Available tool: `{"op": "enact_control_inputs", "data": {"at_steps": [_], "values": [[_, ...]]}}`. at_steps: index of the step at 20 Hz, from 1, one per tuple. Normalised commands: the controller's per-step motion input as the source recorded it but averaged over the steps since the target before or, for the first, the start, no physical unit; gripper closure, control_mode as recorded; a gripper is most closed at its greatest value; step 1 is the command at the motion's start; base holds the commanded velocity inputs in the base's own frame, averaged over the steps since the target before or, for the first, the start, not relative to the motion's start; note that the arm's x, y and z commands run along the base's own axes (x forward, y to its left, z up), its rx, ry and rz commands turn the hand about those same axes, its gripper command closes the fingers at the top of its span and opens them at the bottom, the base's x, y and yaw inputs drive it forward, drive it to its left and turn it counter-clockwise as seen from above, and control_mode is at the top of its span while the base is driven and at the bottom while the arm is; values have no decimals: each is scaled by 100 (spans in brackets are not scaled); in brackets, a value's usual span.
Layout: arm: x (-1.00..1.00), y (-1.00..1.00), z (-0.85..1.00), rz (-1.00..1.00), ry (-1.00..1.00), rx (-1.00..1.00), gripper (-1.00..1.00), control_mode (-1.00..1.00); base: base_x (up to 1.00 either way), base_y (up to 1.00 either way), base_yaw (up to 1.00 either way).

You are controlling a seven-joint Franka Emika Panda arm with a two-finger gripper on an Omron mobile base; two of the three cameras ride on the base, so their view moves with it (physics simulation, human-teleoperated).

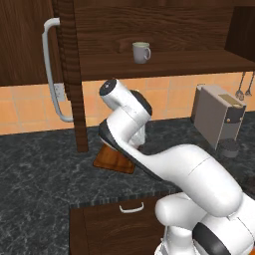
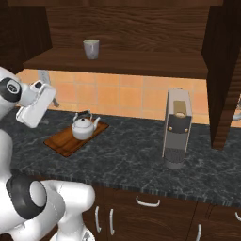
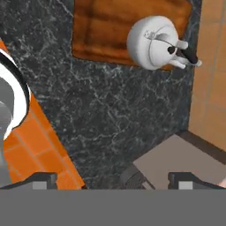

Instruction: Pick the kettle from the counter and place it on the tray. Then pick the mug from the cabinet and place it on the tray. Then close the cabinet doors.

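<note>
The kettle point(image 2: 84, 127) stands on the tray point(image 2: 63, 141), at the end of it nearer the tiled wall, so the first step of the task looks done and the mug step is in hand. The hand point(image 3: 112, 178) hangs above the bench point(image 2: 132, 160) with its jaws spread wide and nothing between them; in the hand view the kettle and tray lie well ahead of the fingertips point(image 3: 44, 180), apart from them, and dark marbled stone lies directly below. The mug point(image 1: 141, 52) sits upright on the shelf of the cabinet point(image 1: 164, 62), well above the hand and farther back toward the wall, its handle turned to one side. One of the cabinet doors point(image 1: 67, 74) stands swung out with its silver bar handle point(image 1: 51, 69) facing the room, so the shelf is reachable. The next move likely calls for raising the hand to shelf height, turning it to point into the cabinet, and bringing the open jaws around the mug's body without knocking it backward.
</note>
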Motion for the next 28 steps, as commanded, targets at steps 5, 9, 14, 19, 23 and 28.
{"op": "enact_control_inputs", "data": {"at_steps": [5, 9, 14, 19, 23, 28], "values": [[-25, -11, 60, -33, -30, 18, -100, -100, 0, 0, 0], [-18, -26, 60, -19, -48, 21, -100, -100, 0, 0, 0], [-9, -47, 38, -9, -44, 38, -100, -100, 0, 0, 0], [-6, -46, 47, -5, -42, 39, -100, -100, 0, 0, 0], [5, -29, 54, -18, -32, 34, -100, -100, 0, 0, 0], [17, -20, 46, -15, -37, 32, -100, -100, 0, 0, 0]]}}
